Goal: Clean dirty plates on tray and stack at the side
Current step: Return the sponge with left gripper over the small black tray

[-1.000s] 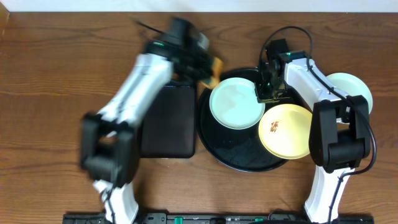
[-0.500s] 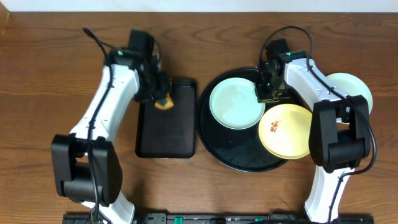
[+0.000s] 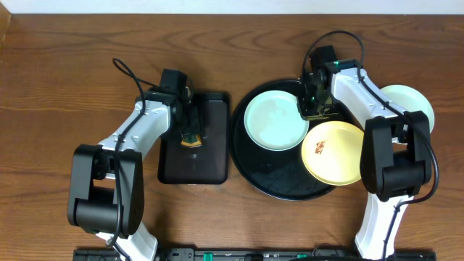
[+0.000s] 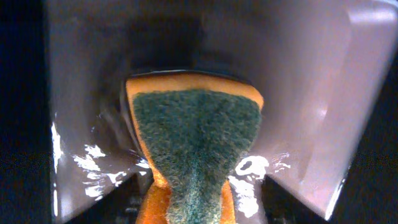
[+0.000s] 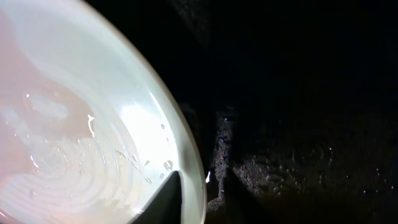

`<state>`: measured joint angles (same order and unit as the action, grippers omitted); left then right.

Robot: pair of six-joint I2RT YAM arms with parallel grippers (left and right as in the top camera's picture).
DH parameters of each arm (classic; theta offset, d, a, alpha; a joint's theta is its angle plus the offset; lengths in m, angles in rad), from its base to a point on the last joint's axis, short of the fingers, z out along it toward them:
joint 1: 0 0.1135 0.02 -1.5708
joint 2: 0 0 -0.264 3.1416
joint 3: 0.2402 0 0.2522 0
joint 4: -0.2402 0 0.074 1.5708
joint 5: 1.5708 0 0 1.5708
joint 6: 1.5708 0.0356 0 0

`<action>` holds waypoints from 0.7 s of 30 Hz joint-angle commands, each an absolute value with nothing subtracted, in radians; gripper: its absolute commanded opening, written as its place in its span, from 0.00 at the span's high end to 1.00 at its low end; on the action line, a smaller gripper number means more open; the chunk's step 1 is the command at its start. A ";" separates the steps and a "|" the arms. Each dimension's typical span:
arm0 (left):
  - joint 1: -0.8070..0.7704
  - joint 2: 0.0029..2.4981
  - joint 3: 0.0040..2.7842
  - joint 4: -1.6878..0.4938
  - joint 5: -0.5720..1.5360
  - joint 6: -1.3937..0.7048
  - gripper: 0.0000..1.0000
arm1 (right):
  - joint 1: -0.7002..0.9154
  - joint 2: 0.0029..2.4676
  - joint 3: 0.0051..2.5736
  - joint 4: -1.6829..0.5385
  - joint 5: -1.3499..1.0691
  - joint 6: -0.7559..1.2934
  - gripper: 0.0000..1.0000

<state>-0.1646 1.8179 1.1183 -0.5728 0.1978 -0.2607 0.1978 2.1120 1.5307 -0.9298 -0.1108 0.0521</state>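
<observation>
On the round black tray (image 3: 279, 177) lies a pale mint plate (image 3: 274, 123), wet and glossy. My right gripper (image 3: 312, 107) stands at its right edge. In the right wrist view the right gripper (image 5: 202, 199) straddles the mint plate's (image 5: 74, 124) rim, slightly open, with a dark gap beside the outer finger. A yellow plate (image 3: 337, 156) with a brown smear overlaps the tray's right rim. Another mint plate (image 3: 409, 101) rests on the table at the right, partly behind the arm. My left gripper (image 3: 190, 132) is over the rectangular tray, open around a sponge (image 4: 196, 137).
The rectangular black tray (image 3: 210, 159) lies left of the round tray, almost touching it; its floor (image 4: 311, 74) shines wet. The orange sponge (image 3: 191, 139) with a green scouring face lies on it. Brown wood tabletop (image 3: 65, 87) stretches to the left and back.
My left arm swung from the round tray's left rim over to the rectangular tray, lowered the sponge onto it and opened. The right arm stayed at the mint plate's rim.
</observation>
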 commanded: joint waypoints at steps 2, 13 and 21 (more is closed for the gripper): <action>-0.165 1.818 1.105 -0.570 0.185 -0.259 0.28 | 0.207 2.087 1.541 -0.928 -0.105 0.051 0.75; -0.165 1.818 1.105 -0.570 0.185 -0.259 0.17 | 0.207 2.087 1.514 -0.894 -0.105 0.051 0.80; -0.165 1.818 1.105 -0.570 0.185 -0.259 0.16 | 0.207 2.087 1.503 -0.886 -0.105 0.051 0.85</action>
<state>-0.1646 1.8179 1.1183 -0.5713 0.1955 -0.2619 0.1978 2.1120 1.5085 -0.8864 -0.1108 0.0521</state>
